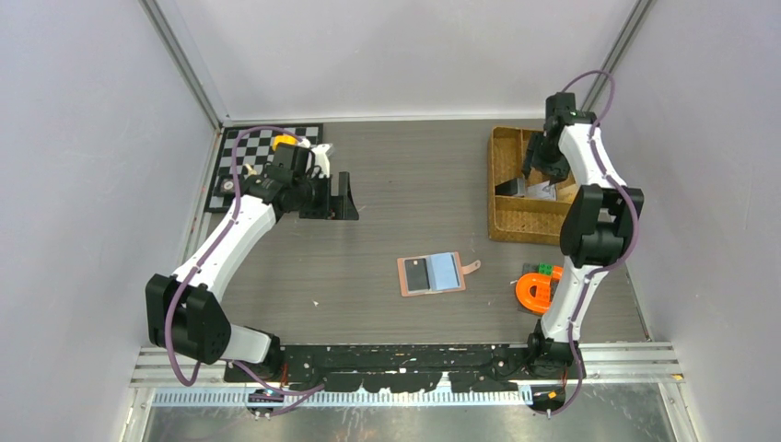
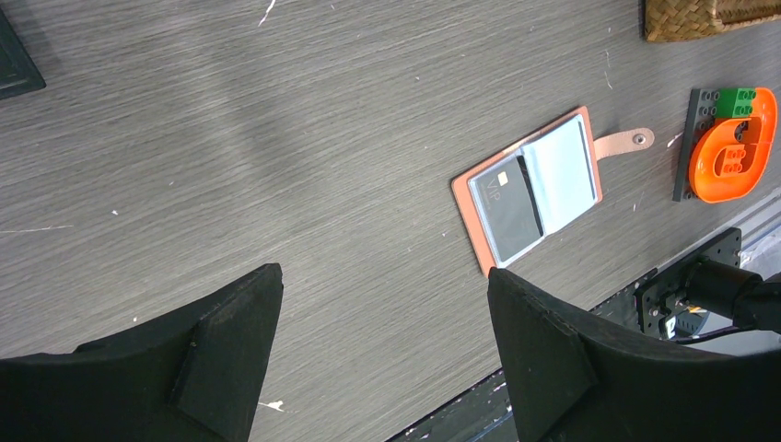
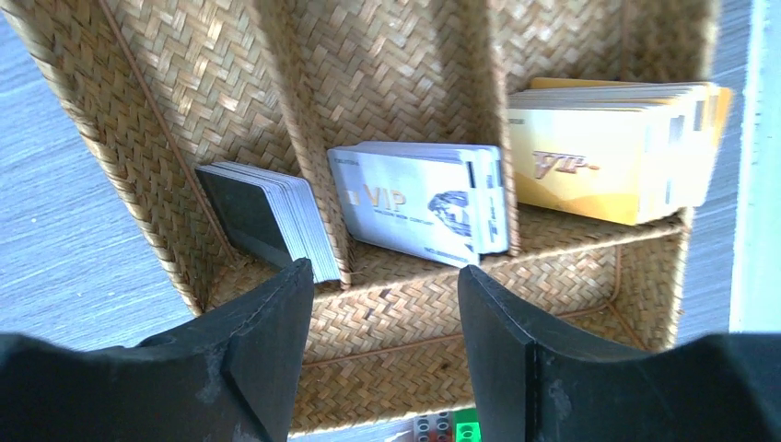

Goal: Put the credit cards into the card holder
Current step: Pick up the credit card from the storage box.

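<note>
**A:** What is the biggest thing on the table [image 1: 387, 175]?

**B:** A woven tray [image 1: 505, 230], against the right edge toward the far corner. In the right wrist view, woven partitions split the tray [image 3: 175, 83] into three compartments side by side and a long empty one in front.

**A:** And what is in them?

**B:** Credit cards, one stack leaning in each of the three side-by-side compartments. There is a dark stack [image 3: 262, 216], a white stack [image 3: 414, 212] in the middle and a gold stack [image 3: 599, 161] (both the white and the gold ones read "VIP").

**A:** What about the arms?

**B:** The right end effector [image 3: 385, 272] hangs over the tray with its fingers spread and nothing between them. It lines up with the white stack, though I cannot tell whether it touches. The left end effector [image 2: 384, 285] is spread wide too and holds nothing. It sits over the far left part of the table beside a checkerboard [image 1: 249, 157].

**A:** Where is the card holder?

**B:** The card holder [image 1: 432, 273] lies open and flat near the middle of the table. It is somewhat toward the near edge and well apart from the tray. One half has a dark card [image 2: 508, 207] in its clear pocket, and the other half shows a pale pocket.

**A:** Anything smaller?

**B:** An orange toy [image 1: 534, 288] with a green brick lies between the holder and the right edge. The holder's strap [image 2: 624, 143] points toward that toy.
</note>
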Tool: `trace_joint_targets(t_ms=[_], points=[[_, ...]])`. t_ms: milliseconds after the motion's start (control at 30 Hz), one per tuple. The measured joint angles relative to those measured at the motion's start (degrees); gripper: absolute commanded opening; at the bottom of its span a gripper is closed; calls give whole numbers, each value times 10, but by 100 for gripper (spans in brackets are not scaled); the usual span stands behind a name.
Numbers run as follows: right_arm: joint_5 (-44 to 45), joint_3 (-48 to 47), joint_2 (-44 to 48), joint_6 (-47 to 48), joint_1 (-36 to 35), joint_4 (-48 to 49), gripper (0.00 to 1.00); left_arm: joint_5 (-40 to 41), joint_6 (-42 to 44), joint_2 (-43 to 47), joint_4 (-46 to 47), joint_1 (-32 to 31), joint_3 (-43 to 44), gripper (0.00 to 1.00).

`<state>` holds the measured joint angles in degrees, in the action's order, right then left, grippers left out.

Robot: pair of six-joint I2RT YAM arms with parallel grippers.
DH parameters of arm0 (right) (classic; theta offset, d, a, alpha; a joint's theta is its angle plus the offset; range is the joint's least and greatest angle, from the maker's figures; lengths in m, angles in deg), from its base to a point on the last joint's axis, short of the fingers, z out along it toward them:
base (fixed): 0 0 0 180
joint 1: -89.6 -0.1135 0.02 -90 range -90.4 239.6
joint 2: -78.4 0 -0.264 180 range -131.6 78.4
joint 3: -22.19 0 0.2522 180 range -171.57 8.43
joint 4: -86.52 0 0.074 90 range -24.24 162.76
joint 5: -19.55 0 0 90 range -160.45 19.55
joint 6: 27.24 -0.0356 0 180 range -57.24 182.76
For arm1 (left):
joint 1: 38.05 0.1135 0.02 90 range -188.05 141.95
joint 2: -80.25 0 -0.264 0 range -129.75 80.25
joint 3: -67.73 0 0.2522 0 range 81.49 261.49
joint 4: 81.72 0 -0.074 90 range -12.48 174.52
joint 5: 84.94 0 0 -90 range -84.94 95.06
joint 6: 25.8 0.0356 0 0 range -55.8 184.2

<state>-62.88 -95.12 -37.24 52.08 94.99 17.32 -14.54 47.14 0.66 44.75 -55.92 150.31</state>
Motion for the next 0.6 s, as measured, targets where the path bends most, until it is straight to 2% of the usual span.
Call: trace_joint_targets(t_ms=[133,267,400,600], points=[[3,0,19,0,17,0,62,0,0,0,0,0,0,84],[9,1,19,0,27,0,67,-1,0,0,0,0,0,84],[14,1,15,0,33,-1,68,-1,0,0,0,0,0,84],[13,0,-13,2,34,-2,62,-1,0,0,0,0,0,84]])
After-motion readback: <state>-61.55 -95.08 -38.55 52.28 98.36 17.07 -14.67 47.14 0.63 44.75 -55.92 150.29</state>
